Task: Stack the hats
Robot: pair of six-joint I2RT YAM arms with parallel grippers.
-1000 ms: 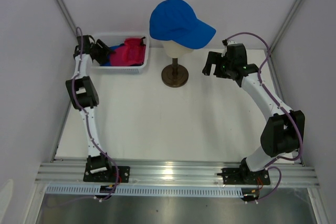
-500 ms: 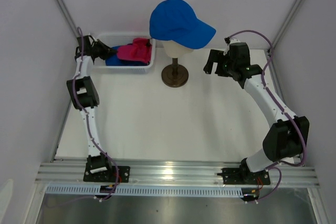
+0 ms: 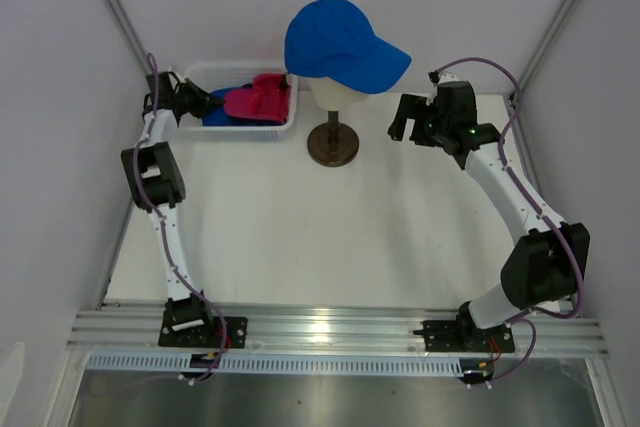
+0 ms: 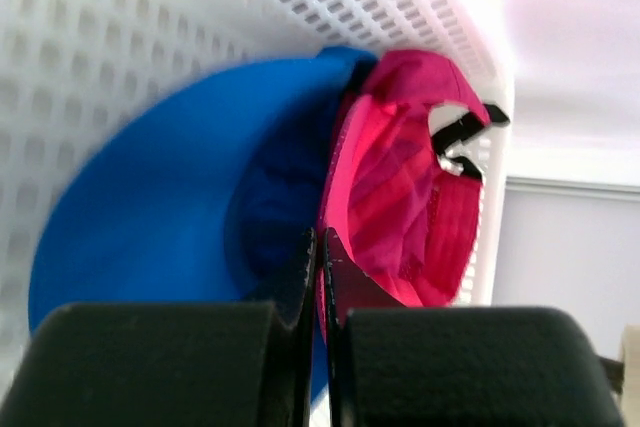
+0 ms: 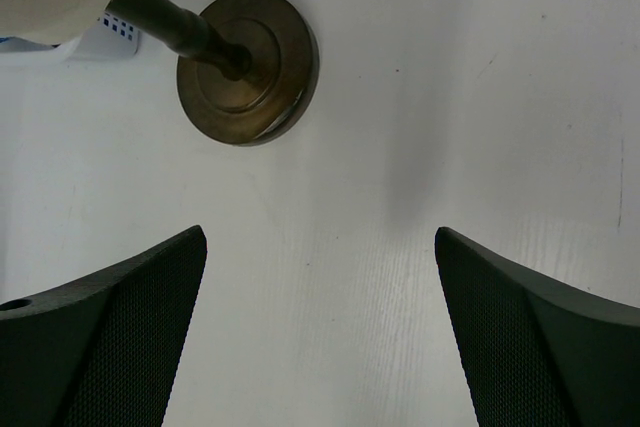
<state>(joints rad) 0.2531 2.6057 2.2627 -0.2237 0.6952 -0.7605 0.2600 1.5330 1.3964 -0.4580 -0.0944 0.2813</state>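
Observation:
One blue hat [image 3: 340, 42] sits on the cream mannequin head, brim pointing right. A pink hat [image 3: 258, 99] and a second blue hat [image 3: 215, 115] lie in the white mesh basket [image 3: 235, 67] at the back left. My left gripper [image 3: 205, 105] reaches into the basket from the left. In the left wrist view the gripper [image 4: 320, 242] is shut, its tips pinching the pink hat [image 4: 400, 197] at its edge beside the blue hat [image 4: 150, 197]. My right gripper [image 3: 405, 117] hovers open, right of the mannequin, holding nothing; in its wrist view the gripper [image 5: 320, 237] looks down on bare table.
The mannequin's dark round stand [image 3: 332, 145] rests on the table between the arms, its base [image 5: 247, 65] close ahead of the right fingers. Basket wall [image 4: 150, 27] surrounds the left gripper. Slanted frame posts flank the white table.
My left gripper has closed inside the basket. The basket and its hats have slid a little to the right. The right arm has shifted slightly, still open.

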